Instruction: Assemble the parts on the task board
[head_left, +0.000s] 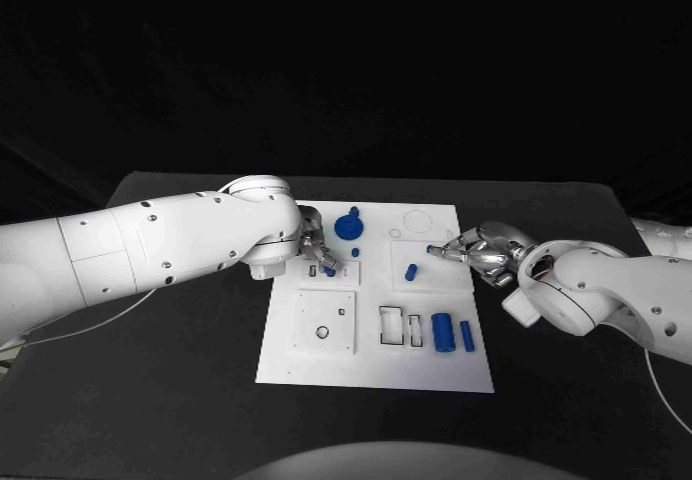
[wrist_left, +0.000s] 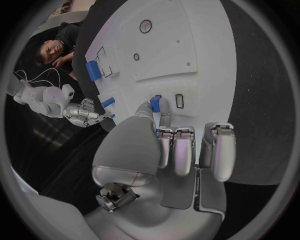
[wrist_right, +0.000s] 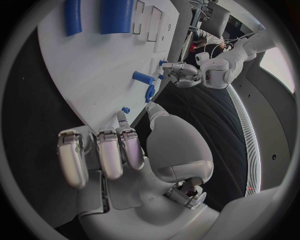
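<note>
The white task board (head_left: 378, 350) lies in the middle of the black table (head_left: 173, 400); the left hand (head_left: 315, 252) sits over the board's left edge near its far end, and in the left wrist view a small blue part (wrist_left: 155, 103) stands pinched between its thumb and a fingertip (wrist_left: 164, 106), right at a little rectangular slot (wrist_left: 179, 100), while the other fingers are curled in; the right hand (head_left: 476, 252) reaches in at the board's right edge, and the right wrist view shows a tiny blue part (wrist_right: 125, 110) at its fingertips, touching the board, though I cannot tell whether it is truly gripped; between the two hands a short blue peg (head_left: 411, 271) lies on a raised square plate; a round blue knob (head_left: 348, 224) stands near the far edge, just beside the left hand; near the board's right front, a thick blue cylinder (head_left: 443, 332) and a thinner blue rod (head_left: 467, 336) lie side by side, next to two rectangular cut-outs (head_left: 400, 326).
</note>
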